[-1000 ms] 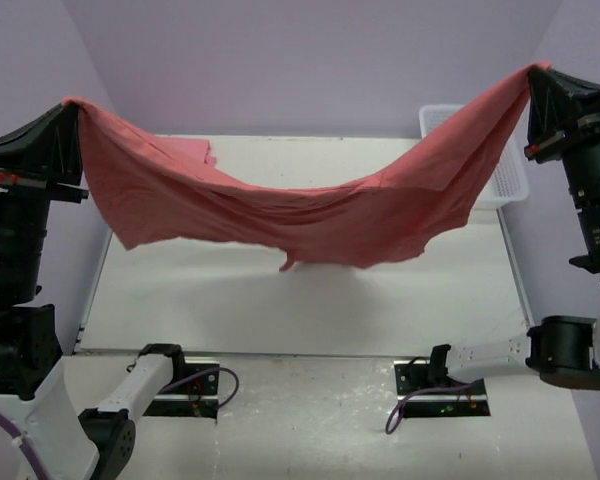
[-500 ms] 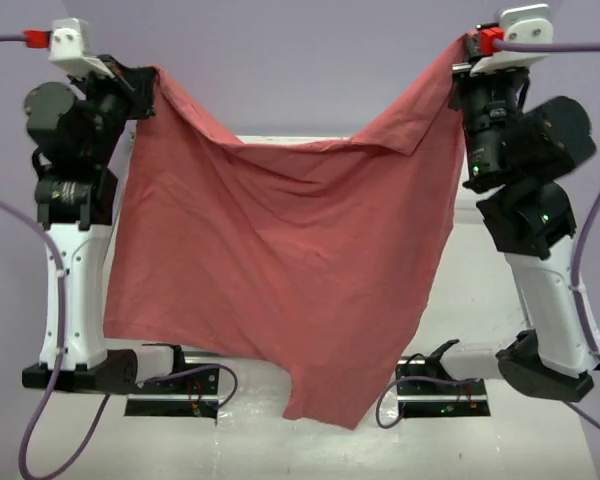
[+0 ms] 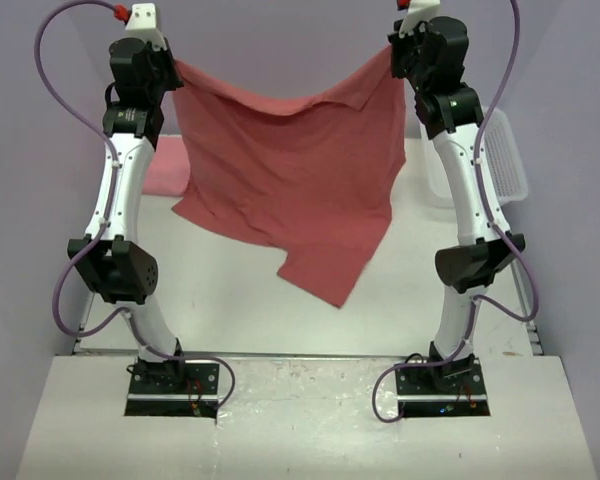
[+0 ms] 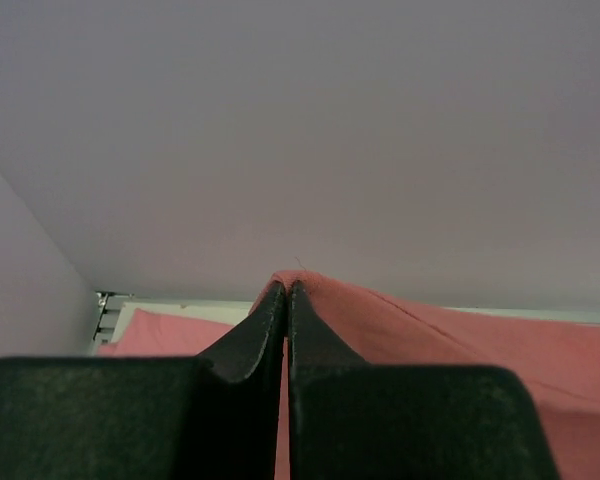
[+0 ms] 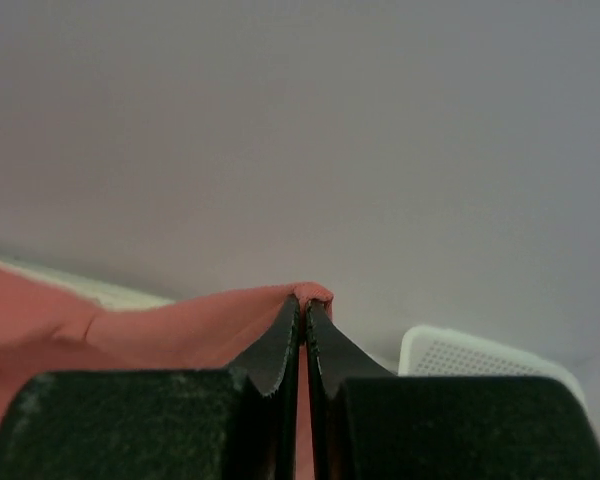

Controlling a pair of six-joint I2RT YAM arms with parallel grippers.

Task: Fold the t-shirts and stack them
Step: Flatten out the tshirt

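Observation:
The brick-red t-shirt (image 3: pixel 290 170) hangs in the air between my two raised arms, its lower corner dangling over the table. My left gripper (image 3: pixel 173 68) is shut on the shirt's upper left corner; in the left wrist view (image 4: pixel 286 287) the cloth (image 4: pixel 400 325) wraps over the closed tips. My right gripper (image 3: pixel 392 52) is shut on the upper right corner; the right wrist view (image 5: pixel 303 300) shows cloth (image 5: pixel 180 325) pinched between the tips. The lighter pink t-shirt (image 3: pixel 165 168) lies on the table at the back left, partly hidden behind the hanging shirt.
A white lattice basket (image 3: pixel 505 150) stands at the table's back right, also in the right wrist view (image 5: pixel 480 355). The white table (image 3: pixel 280 310) lies under the hanging shirt. A lilac wall closes the back.
Both arms have swung down and back toward the far wall, carrying the brick-red shirt away from the camera. It now hangs over the back of the table, and the pink shirt shows.

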